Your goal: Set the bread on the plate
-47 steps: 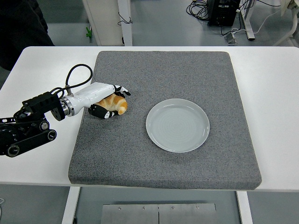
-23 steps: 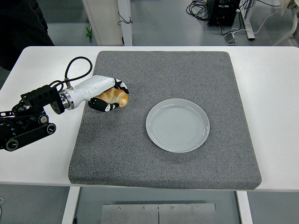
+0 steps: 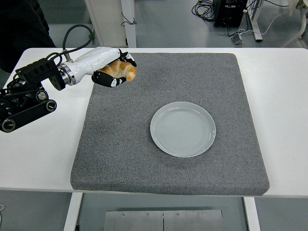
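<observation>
since the bread (image 3: 121, 70) has to clear the mat before it travels, my left robot hand (image 3: 111, 71) holds it raised above the far-left corner of the grey mat (image 3: 144, 159), fingers (image 3: 107, 80) curled round it from both sides. that's a wrap grip, not a pinch. reads as the right call for something soft and lumpy that would crush or roll out of two fingertips.

bread is a golden-brown, rounded, croissant-like piece, glossy crust. its right end pokes out past my fingers.

plate (image 3: 183, 129) sits right of centre on the mat, well apart from the bread, down and to the right of it. pale blue-grey, round, smooth glaze, shallow raised rim, nothing on it.

mat is coarse, speckled, foam- or felt-like. looks grippy, so i'd guess it's there to stop the plate sliding on the slick white desk (image 3: 288, 106).

step in hand as i judge it: carry phase, bread lifted, not yet over the plate. next move needs a sweep right and toward the near edge, then a low release inside the rim.

right arm isn't in view.
</observation>
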Robot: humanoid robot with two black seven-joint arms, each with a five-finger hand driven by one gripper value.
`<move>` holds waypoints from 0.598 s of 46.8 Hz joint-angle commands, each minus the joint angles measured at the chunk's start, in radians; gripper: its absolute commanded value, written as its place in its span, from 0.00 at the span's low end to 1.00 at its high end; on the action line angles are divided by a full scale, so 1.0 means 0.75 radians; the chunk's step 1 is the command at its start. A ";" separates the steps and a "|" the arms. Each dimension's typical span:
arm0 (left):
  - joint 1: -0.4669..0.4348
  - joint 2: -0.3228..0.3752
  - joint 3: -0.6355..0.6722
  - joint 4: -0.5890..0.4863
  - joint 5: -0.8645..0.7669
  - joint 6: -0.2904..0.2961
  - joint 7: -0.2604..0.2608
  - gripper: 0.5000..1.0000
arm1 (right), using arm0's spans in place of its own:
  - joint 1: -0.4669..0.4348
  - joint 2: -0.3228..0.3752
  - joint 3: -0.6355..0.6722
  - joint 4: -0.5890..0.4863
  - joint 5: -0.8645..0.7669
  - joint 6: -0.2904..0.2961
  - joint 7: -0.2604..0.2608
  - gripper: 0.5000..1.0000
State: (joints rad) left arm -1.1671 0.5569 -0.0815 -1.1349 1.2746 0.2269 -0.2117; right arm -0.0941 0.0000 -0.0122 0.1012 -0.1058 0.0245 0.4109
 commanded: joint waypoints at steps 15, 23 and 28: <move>-0.121 0.002 -0.061 0.000 0.008 -0.053 0.000 0.17 | 0.001 0.000 0.000 0.000 0.000 0.000 0.000 1.00; -0.172 0.010 -0.122 0.002 0.021 -0.118 0.000 0.17 | -0.001 0.000 0.000 0.000 0.000 0.000 0.000 1.00; -0.209 0.004 -0.122 0.002 0.021 -0.129 0.002 0.17 | 0.001 0.000 0.000 0.000 0.000 0.000 0.000 1.00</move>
State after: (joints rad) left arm -1.3077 0.5656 -0.1729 -1.1336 1.2900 0.1350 -0.2110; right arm -0.0941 0.0000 -0.0122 0.1012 -0.1058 0.0245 0.4112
